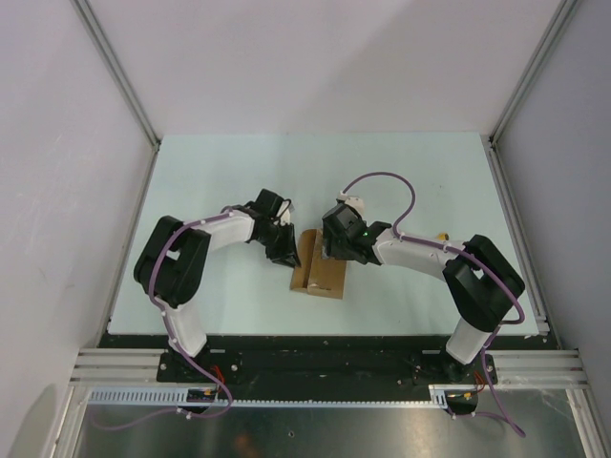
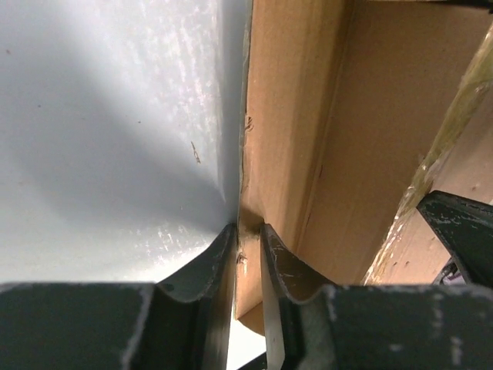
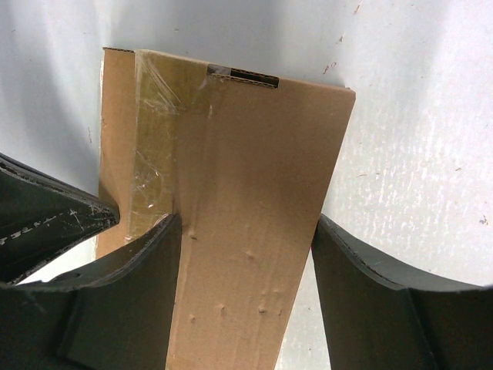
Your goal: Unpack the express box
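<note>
**Overhead view.** The express box [image 1: 320, 269] lies near the middle of the pale table [image 1: 239, 172], between my two arms, with its long axis running away from the bases. The left gripper [image 1: 284, 250] meets the box at its left edge. The right gripper [image 1: 335, 252] sits over its far end.

**Left wrist view.** My left fingers [image 2: 216, 274] are drawn nearly together, and a thin cardboard edge of the box passes between them. The left tool is still slightly open around that edge. A dark fingertip of the other arm shows at the right margin.

**Right wrist view.** My right fingers [image 3: 370, 301] stand wide apart, and the box's brown panel fills the gap between them. One finger touches the panel's right edge; the other overlaps a strip of clear tape [image 3: 150, 154]. I cannot tell whether this tool presses on the box or merely straddles it.
</note>
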